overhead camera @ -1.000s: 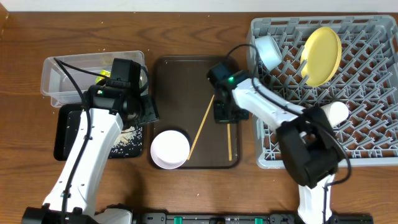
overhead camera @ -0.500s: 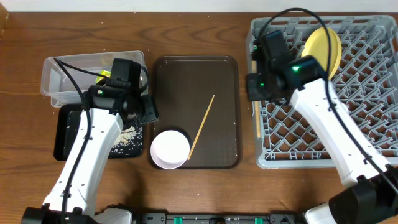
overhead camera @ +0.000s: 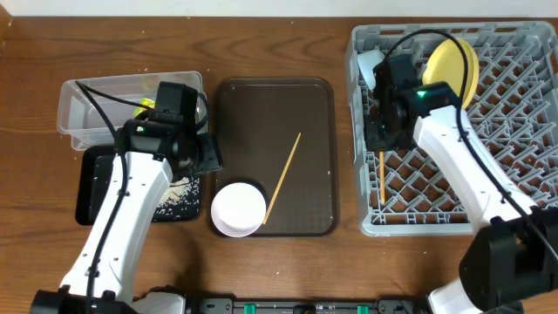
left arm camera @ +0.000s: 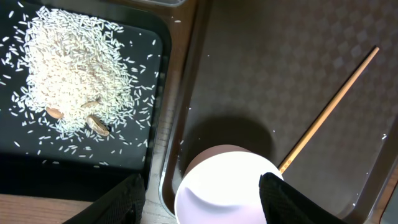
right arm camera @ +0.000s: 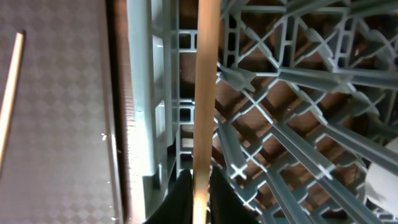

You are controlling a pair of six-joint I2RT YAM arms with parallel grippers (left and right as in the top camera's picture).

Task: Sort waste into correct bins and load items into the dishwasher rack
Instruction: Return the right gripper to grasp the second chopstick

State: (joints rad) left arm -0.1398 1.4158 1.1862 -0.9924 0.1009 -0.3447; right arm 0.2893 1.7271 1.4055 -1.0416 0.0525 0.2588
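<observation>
My right gripper (overhead camera: pixel 382 139) hangs over the left side of the grey dishwasher rack (overhead camera: pixel 506 174). Its fingers (right arm camera: pixel 181 200) press on a wooden chopstick (right arm camera: pixel 205 93) that points down along the lattice (right arm camera: pixel 298 81). The other chopstick (overhead camera: pixel 282 179) lies slanted on the brown tray (overhead camera: pixel 314 96). The left gripper (left arm camera: pixel 205 202) is open above the white bowl (left arm camera: pixel 227 186), at the tray's front left corner. A yellow plate (overhead camera: pixel 453 65) and a light blue bowl (overhead camera: pixel 373 65) stand in the rack.
The black tray (left arm camera: pixel 37 162) holds a heap of rice (left arm camera: pixel 74 68), close to the brown tray's left rim. Behind it stands the clear tub (overhead camera: pixel 96 109) with a green-yellow wrapper (overhead camera: pixel 144 106), partly hidden by my left arm.
My right gripper has lifted one chopstick off the brown tray and carried it right, over the rack's left side. The left arm has not moved.
</observation>
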